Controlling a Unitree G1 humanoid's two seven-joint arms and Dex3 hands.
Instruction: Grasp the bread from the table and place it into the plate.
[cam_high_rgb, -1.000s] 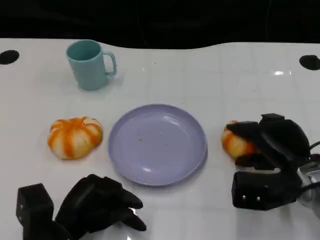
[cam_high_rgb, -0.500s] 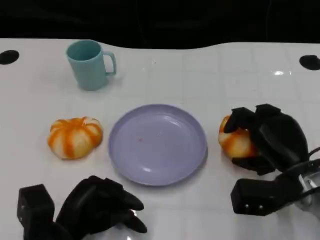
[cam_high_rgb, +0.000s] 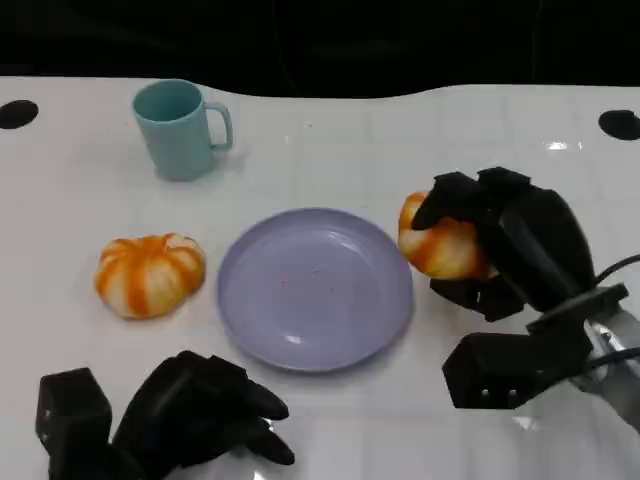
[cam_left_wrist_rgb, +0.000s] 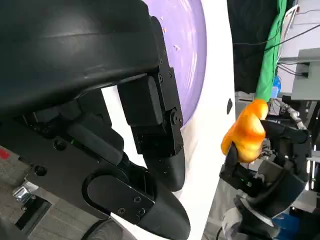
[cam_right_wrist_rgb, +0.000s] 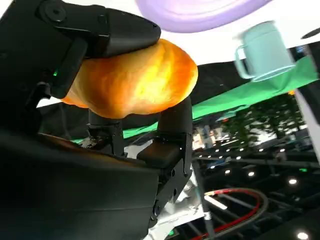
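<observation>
An orange bread roll (cam_high_rgb: 440, 245) is gripped in the right robot hand (cam_high_rgb: 505, 250) and held just beside the right rim of the lavender plate (cam_high_rgb: 315, 288) at the middle of the white counter (cam_high_rgb: 400, 150). The left robot hand (cam_high_rgb: 200, 410) is rested at the counter's near edge with fingers curled in, empty. A second orange-and-white bread (cam_high_rgb: 150, 273) is seen left of the plate, and a teal mug (cam_high_rgb: 180, 128) toward the far left corner.

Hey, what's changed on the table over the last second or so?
The right hand has closed on the bread, lifted it off the table and carried it leftward, up to the right rim of the purple plate. The plate holds nothing yet. The other bread, the teal mug and the left hand stayed where they were.
</observation>
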